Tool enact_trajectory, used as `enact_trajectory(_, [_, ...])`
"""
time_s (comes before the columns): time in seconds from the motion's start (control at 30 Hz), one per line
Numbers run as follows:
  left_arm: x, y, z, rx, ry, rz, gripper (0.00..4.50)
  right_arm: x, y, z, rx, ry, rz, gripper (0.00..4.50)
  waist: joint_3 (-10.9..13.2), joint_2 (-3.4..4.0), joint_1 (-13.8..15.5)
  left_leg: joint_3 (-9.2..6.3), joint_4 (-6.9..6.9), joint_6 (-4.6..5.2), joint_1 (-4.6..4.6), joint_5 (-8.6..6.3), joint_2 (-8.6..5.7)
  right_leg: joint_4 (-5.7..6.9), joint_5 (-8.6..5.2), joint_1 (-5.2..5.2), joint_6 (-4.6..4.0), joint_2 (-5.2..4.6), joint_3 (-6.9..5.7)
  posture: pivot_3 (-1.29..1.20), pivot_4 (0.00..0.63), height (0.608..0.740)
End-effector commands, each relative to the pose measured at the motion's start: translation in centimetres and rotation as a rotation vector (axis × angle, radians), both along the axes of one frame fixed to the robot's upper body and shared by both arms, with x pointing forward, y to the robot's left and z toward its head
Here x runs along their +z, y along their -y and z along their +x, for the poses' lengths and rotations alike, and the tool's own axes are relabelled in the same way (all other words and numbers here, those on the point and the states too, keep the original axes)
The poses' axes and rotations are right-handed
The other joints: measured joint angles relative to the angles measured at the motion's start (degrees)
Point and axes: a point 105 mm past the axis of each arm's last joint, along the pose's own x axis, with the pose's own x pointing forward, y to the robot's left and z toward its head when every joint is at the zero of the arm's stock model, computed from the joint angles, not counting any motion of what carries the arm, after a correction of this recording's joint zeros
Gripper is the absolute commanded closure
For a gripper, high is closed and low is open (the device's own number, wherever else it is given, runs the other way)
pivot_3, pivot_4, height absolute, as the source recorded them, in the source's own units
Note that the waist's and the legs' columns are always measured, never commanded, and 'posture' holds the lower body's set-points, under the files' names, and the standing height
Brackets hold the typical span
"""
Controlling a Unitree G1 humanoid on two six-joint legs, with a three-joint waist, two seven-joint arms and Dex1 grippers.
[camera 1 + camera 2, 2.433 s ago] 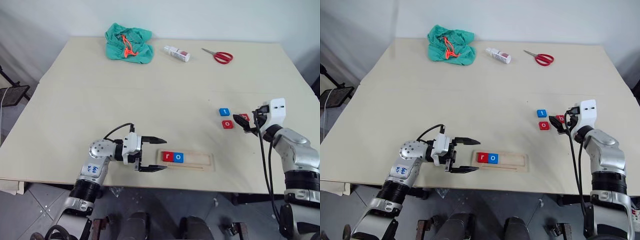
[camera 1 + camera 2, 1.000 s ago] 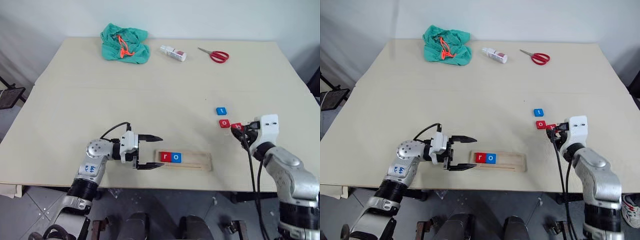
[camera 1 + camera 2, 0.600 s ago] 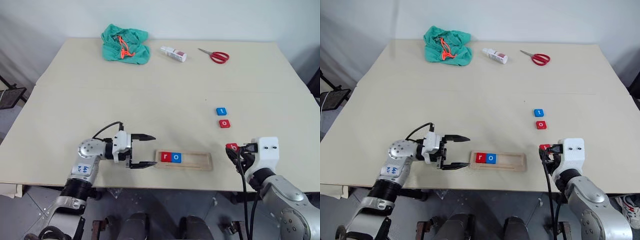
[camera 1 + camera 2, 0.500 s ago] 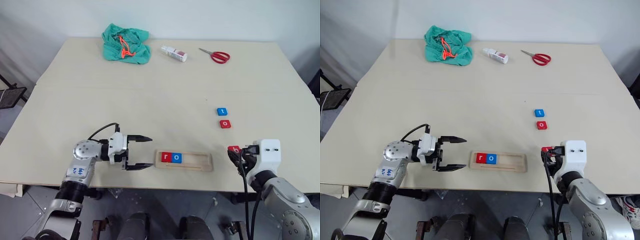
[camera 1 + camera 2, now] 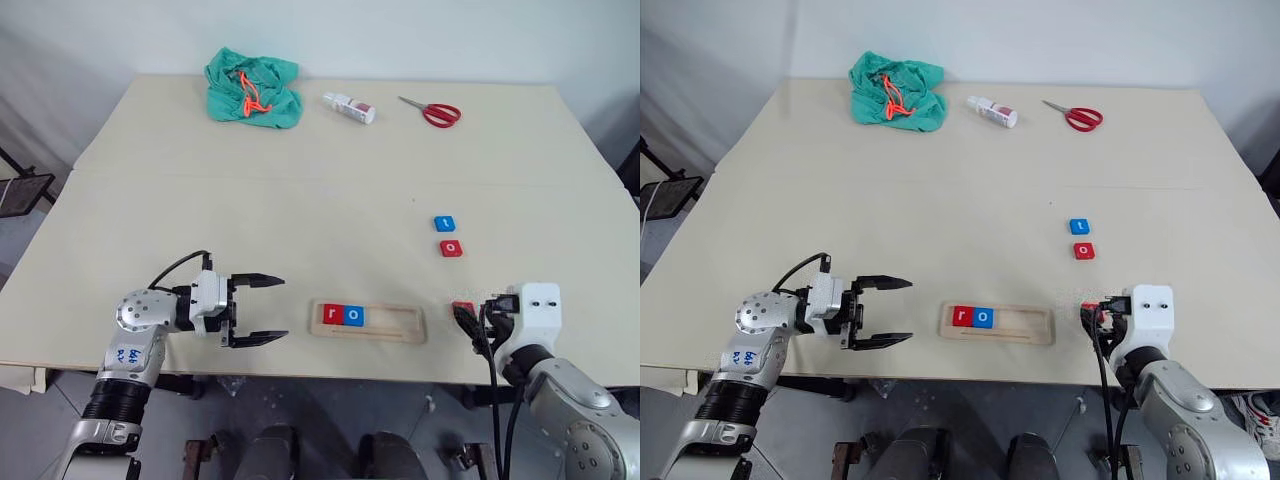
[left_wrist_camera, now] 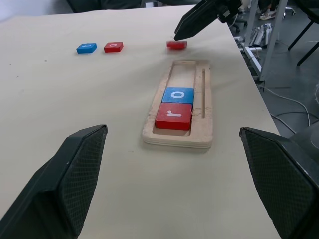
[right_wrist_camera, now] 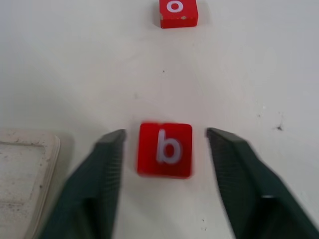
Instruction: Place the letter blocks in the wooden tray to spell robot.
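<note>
Wooden tray (image 5: 367, 321) sits at the table's (image 5: 300, 200) near edge, holding red "r" (image 5: 333, 314) and blue "o" (image 5: 353, 315) at its left end. Red "b" (image 7: 165, 149) lies on the table just right of the tray, between the right gripper's (image 7: 164, 154) half-open fingers, untouched. Blue "t" (image 5: 444, 223) and red "o" (image 5: 451, 248) lie beyond the tray. Left gripper (image 5: 262, 310) wide open, empty, left of the tray.

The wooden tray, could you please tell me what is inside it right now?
The wooden tray holds a red r block and a blue o block side by side at one end; nothing covers the remaining bare slots.
</note>
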Motion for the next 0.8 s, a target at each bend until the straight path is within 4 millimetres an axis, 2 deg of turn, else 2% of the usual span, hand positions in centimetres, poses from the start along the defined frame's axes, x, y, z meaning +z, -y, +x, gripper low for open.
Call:
enact_trajectory(0.03, [0.8,-0.5,0.3,0.008,0.037,-0.013,0.00,0.4,0.3,0.0,-0.015,0.033,-0.008,0.29,0.0,0.00,-0.1,0.00,0.00,0.00,0.00,0.00,0.00,0.00,0.00,0.00,0.00,0.00,0.00,0.00,0.150,0.740])
enact_trajectory(0.07, [0.9,-0.4,0.4,0.007,0.040,-0.013,0.00,0.5,0.4,0.0,-0.014,0.039,-0.016,0.03,0.0,0.00,-0.2,0.00,0.00,0.00,0.00,0.00,0.00,0.00,0.00,0.00,0.00,0.00,-0.01,0.00,0.150,0.740])
enact_trajectory(0.17, [1.0,-0.3,0.5,0.003,0.045,-0.016,0.00,1.2,0.7,-0.1,0.027,0.073,-0.072,0.03,0.0,0.00,-0.2,-0.01,-0.01,0.00,0.00,0.00,0.00,0.01,0.00,0.00,0.00,0.00,-0.01,0.00,0.150,0.740])
enact_trajectory(0.27, [1.0,0.0,0.8,-0.001,0.046,-0.022,0.00,1.9,1.7,-0.6,0.177,0.089,-0.170,0.03,0.0,0.00,-0.1,0.01,0.00,0.01,0.00,0.00,-0.05,-0.01,0.00,0.01,0.00,-0.02,0.01,0.00,0.150,0.740])
enact_trajectory(0.43, [0.8,0.5,0.9,-0.015,0.043,-0.032,0.00,2.0,2.8,-0.6,0.415,0.054,-0.239,0.03,0.0,-0.01,-0.3,0.06,0.00,0.02,0.02,0.01,-0.01,-0.04,0.00,0.06,0.00,0.00,-0.04,0.00,0.150,0.740])
enact_trajectory(0.63, [0.7,0.8,0.8,-0.028,0.041,-0.037,0.00,2.1,4.2,1.3,0.643,0.012,-0.335,0.03,0.0,-0.03,-0.4,0.10,0.02,0.03,0.02,0.01,0.03,-0.07,0.00,0.08,0.00,0.00,-0.07,0.00,0.150,0.740])
enact_trajectory(0.8, [0.5,0.3,0.1,-0.028,0.032,-0.030,0.00,2.3,3.9,2.9,0.799,-0.018,-0.349,0.03,0.0,-0.03,-0.4,0.09,0.04,0.03,0.01,0.01,0.04,-0.10,0.00,0.08,0.00,0.00,-0.10,0.00,0.150,0.740])
